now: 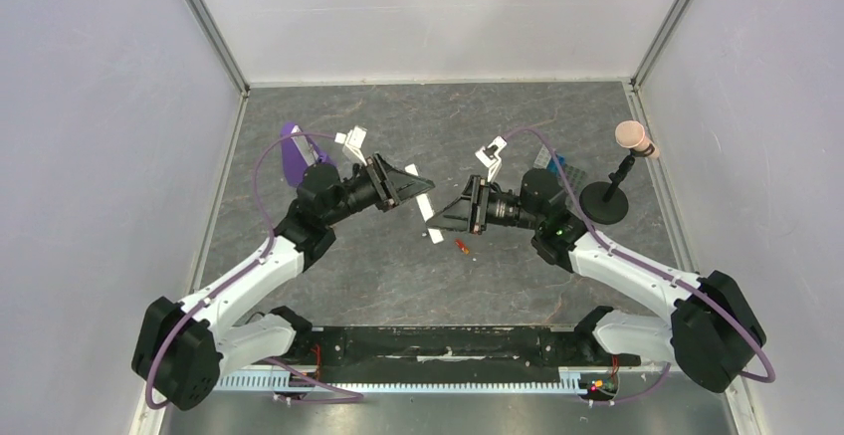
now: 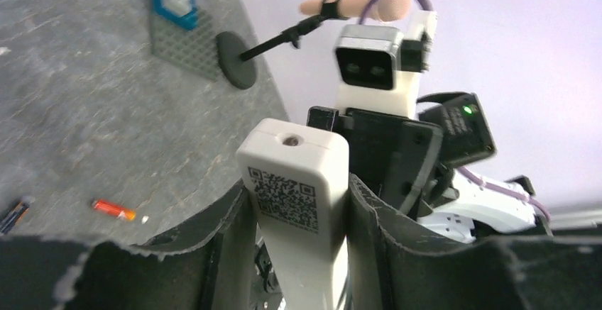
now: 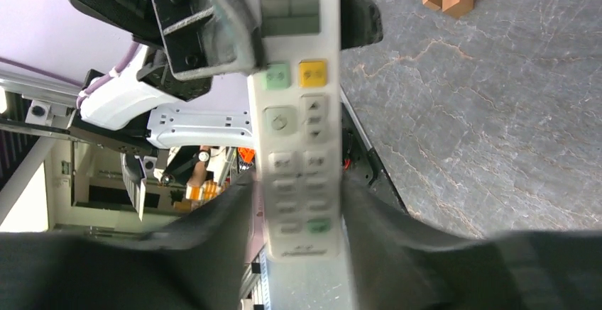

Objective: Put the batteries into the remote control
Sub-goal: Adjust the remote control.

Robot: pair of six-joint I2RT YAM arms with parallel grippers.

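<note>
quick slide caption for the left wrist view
Left gripper clamps the remote control, QR label facing the camera; the red-orange battery and dark battery lie loose on the table.

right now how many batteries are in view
2: the red-orange battery lies on the table; the dark battery lies near it, at the left wrist view's edge. More may be hidden.

A purple stand sits well apart from a black-based stand.

On the grey table lie a red-orange battery and a dark battery.
</note>
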